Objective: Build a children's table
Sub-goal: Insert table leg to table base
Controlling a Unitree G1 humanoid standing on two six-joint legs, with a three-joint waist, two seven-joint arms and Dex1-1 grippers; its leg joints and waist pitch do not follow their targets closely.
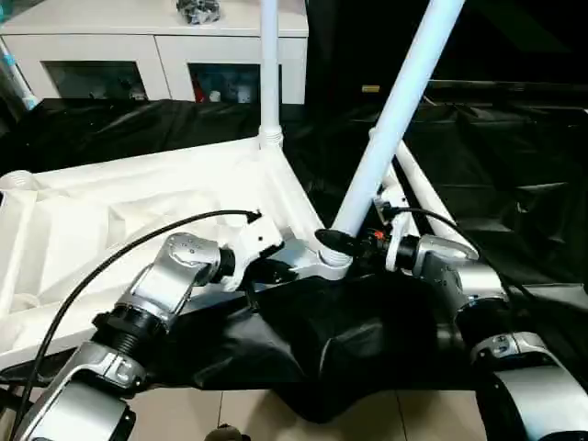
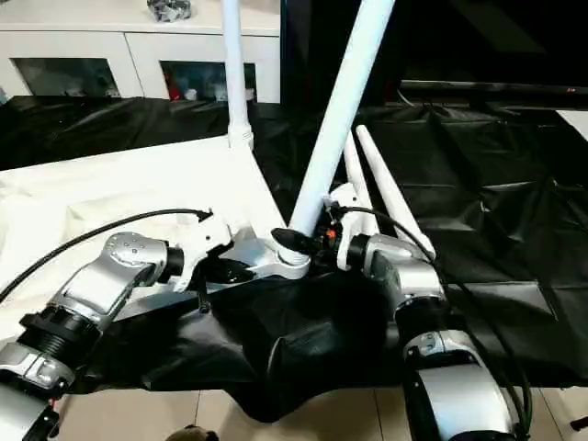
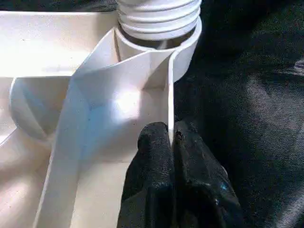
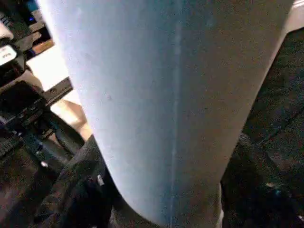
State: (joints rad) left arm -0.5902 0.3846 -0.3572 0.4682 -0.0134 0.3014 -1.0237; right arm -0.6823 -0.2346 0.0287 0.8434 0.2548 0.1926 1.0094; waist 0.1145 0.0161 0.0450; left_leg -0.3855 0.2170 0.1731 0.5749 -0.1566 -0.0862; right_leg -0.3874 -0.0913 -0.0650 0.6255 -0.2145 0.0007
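Black cloth is draping the counter [image 1: 514, 184], with a white glass-doored cabinet [image 1: 165, 55] standing behind it. Head views: the white plastic square tabletop [image 1: 119, 220] is lying ribbed side up, one white tubular leg [image 1: 268, 64] standing upright in its far corner socket. A second white leg [image 1: 395, 110] is leaning tilted into the near corner socket [image 1: 333, 253], and two more white legs [image 2: 386, 184] are lying beyond it. Left wrist view: the left gripper [image 3: 171, 142] is pinching the tabletop's thin rim, jaws clenched on it. Right wrist view: the right gripper [image 4: 161, 199] is grasping the tilted leg between its jaws.
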